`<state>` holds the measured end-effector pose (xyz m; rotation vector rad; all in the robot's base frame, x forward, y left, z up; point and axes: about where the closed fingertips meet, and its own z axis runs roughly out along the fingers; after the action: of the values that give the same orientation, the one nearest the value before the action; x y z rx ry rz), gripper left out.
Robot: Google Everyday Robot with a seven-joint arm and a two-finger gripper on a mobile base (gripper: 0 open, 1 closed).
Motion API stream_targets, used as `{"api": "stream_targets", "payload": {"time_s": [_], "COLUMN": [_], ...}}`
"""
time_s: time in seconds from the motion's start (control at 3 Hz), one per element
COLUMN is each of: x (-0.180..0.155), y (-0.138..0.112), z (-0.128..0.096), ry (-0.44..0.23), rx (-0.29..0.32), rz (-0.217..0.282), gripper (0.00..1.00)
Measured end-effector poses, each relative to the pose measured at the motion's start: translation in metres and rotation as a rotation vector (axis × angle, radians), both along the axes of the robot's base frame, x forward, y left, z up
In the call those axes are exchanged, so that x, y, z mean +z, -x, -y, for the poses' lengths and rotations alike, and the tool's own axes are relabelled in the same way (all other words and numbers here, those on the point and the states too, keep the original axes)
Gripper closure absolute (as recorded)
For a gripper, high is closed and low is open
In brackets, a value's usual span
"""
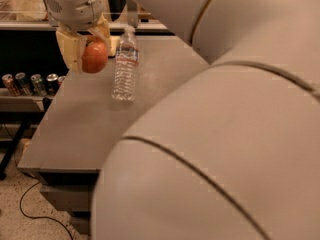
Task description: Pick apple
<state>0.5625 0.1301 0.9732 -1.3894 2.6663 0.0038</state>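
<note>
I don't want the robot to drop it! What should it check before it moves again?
1. Grip: ok. The gripper, at the top left, is shut on the apple.
2. Apple off the table: ok. It looks clear of the grey top, near the left edge.
3. Water bottle: not ok. It is tipping over, to the right of the apple, not touching it.
4. Gap between apple and bottle in depth: cannot tell from this one view.
5. Cans on the low shelf at the left: ok. They are below and apart from the gripper.
6. Right side of the table: cannot tell. The arm hides it.
</note>
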Motion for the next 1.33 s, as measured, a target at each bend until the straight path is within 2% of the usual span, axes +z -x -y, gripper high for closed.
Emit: {"api": "stream_targets", "payload": {"time_s": [0.33, 0.67, 1.0, 1.33], "x": [-0.008, -0.018, -0.021, -0.014], "y": [-0.025, -0.045, -0.058, -0.052], "z": [-0.012, -0.015, -0.010, 0.005], "ry": [0.011, 0.018, 0.027, 0.050], "rx": [0.048, 0.078, 0.080, 0.025], "rz": [-0.008, -0.021, -0.017, 0.004], "gripper": [1.00, 1.00, 1.00, 1.00]}}
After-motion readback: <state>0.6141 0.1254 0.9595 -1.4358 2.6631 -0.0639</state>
